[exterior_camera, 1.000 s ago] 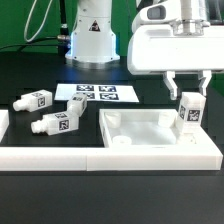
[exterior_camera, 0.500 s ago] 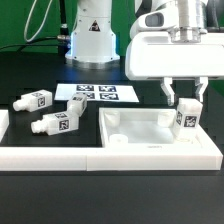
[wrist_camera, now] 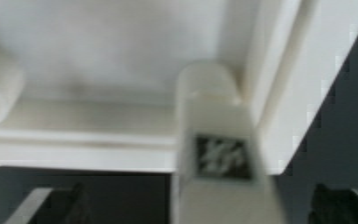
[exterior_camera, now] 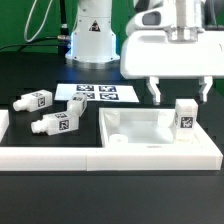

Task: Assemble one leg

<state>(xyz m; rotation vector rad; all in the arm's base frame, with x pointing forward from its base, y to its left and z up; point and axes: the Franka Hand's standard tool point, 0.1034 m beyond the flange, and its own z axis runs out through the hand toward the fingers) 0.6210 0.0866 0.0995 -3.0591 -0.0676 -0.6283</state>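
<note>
A white leg (exterior_camera: 186, 117) with a square tag stands upright in the corner of the white square panel (exterior_camera: 128, 117) on the exterior view's right. My gripper (exterior_camera: 180, 90) hangs just above the leg, open and empty, with one finger on each side of the leg's top and not touching it. In the wrist view the leg (wrist_camera: 215, 130) rises from the panel's corner (wrist_camera: 105, 80) toward the camera, and the gripper (wrist_camera: 194, 205) shows dark fingertips (wrist_camera: 43, 205) wide apart on both sides of it.
Three more legs (exterior_camera: 34, 100) (exterior_camera: 57, 124) lie on the black table at the exterior view's left. The marker board (exterior_camera: 97, 94) lies behind them. A long white border rail (exterior_camera: 60, 157) runs along the front. The arm's white base (exterior_camera: 92, 35) stands at the back.
My gripper was shut on the leg in the panel's corner. It has opened, let the leg go and sunk a little. The leg stays standing on its own.
</note>
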